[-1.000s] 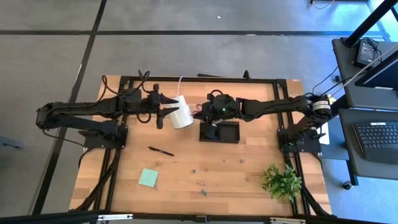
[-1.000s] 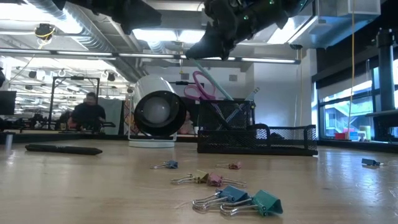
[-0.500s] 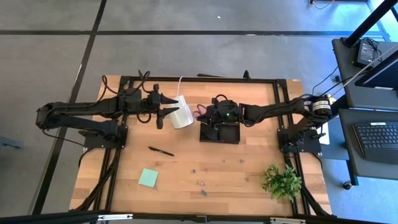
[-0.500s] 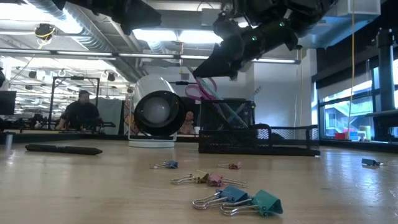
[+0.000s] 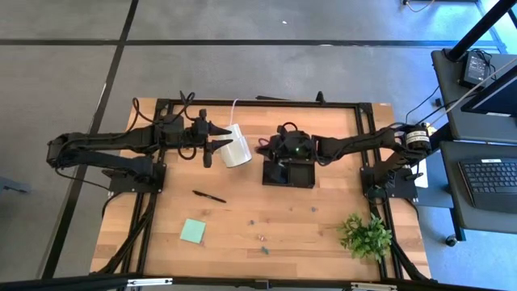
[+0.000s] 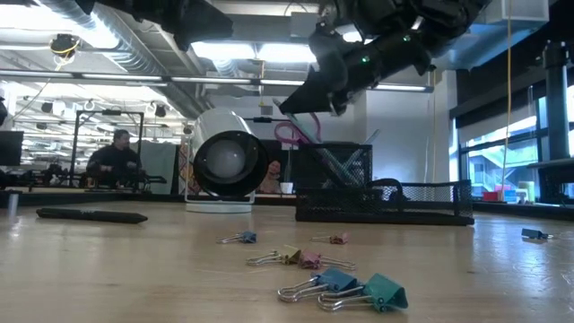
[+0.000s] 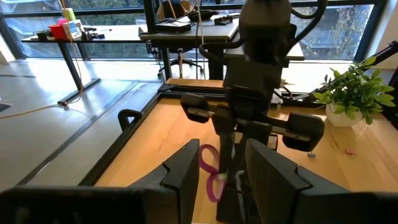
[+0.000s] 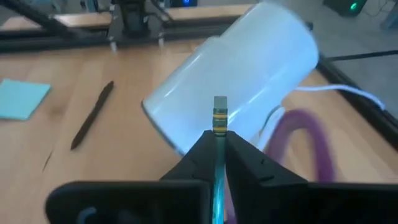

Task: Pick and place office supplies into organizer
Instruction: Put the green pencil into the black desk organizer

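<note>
right pincer clamped on a pencil over the organizer

far to the left pincer's [image 5: 212, 136] own side, nothing but bare table edge. left pincer itself hovering with fingers spread apart, tips just beside the white cylinder lamp [image 5: 235, 145], which stands on its base. below and ahead of that pincer on the wood: a dark pen [image 5: 208, 196], and further toward the table's near edge a mint-green sticky-note pad [image 5: 192, 231]. between the two pincers, purple scissors handles [image 6: 289, 135] sticking up out of the organizer's tall end.

right pincer [image 8: 217, 144] closed tight on a pencil [image 8: 219, 120], gold ferrule and eraser end poking out beyond the fingertips, pointing toward the white lamp. directly beneath that pincer, the black mesh organizer [image 5: 288, 171], tall cup section holding the scissors and slanted pens, low tray section stretching away beside it. well short of the pincer, toward the near edge, small binder clips [image 6: 345, 289] scattered on the wood. off to the right pincer's far side, a green leafy plant [image 5: 365, 235] near the table corner.
</note>
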Motion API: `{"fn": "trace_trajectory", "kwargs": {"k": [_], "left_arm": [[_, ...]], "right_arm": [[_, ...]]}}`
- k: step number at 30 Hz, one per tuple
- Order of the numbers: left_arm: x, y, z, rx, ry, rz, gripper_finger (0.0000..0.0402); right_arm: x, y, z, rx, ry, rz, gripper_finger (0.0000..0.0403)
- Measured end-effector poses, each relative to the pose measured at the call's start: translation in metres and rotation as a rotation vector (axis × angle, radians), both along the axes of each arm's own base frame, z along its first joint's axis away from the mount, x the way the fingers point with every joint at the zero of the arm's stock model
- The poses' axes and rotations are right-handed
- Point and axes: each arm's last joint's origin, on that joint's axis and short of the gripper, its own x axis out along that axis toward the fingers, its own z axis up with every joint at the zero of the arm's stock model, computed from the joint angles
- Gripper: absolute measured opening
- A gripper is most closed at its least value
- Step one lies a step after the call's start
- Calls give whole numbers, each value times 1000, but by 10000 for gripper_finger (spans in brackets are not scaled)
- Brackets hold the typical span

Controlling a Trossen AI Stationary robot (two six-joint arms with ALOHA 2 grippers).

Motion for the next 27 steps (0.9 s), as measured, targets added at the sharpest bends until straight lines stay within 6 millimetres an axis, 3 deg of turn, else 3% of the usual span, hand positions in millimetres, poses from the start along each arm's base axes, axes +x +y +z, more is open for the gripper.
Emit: {"fn": "trace_trajectory", "kwargs": {"k": [27], "left_arm": [[0,0,-2,-4,21,0,125]], "right_arm": [[0,3,-5,-11,34,4,29]]}}
